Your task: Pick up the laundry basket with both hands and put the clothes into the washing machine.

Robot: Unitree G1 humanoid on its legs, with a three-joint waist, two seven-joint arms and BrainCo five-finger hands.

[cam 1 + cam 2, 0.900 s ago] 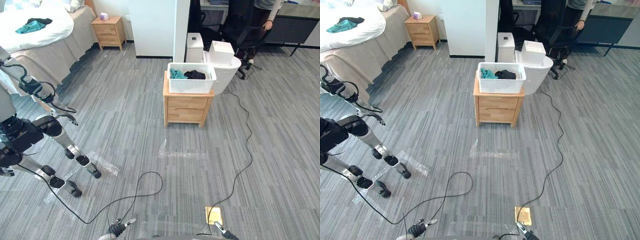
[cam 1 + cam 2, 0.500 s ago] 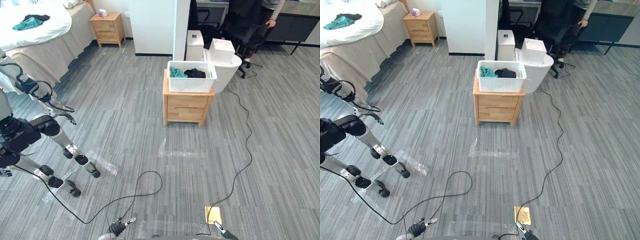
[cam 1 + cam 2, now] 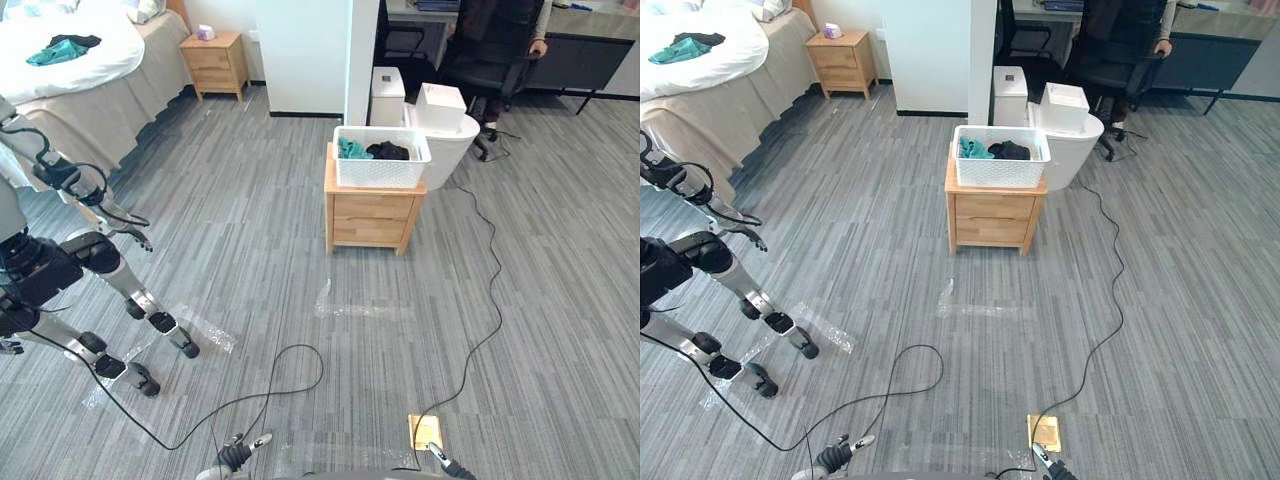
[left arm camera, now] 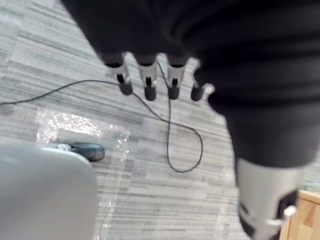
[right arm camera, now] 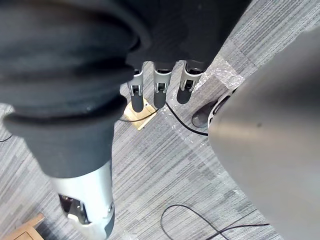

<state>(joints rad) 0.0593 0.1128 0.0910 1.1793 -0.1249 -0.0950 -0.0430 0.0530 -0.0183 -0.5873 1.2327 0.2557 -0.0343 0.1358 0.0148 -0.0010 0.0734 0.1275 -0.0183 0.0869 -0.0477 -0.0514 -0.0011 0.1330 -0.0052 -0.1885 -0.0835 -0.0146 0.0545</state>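
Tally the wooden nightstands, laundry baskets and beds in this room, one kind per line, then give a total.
Wooden nightstands: 2
Laundry baskets: 1
Beds: 1
Total: 4

You see a bed [image 3: 70, 70] and nightstand [image 3: 222, 62] back left of the wooden cabinet [image 3: 374, 212], and a brass floor plate [image 3: 426, 430] well in front of it

1 laundry basket [image 3: 380, 172] holds 2 garments: 1 teal garment [image 3: 353, 149], 1 black garment [image 3: 389, 151]. There are 2 nightstands, a near nightstand [image 3: 372, 212] and a far nightstand [image 3: 220, 62], plus 1 toilet [image 3: 455, 150], 1 bed [image 3: 90, 110] and 1 person [image 3: 541, 32].
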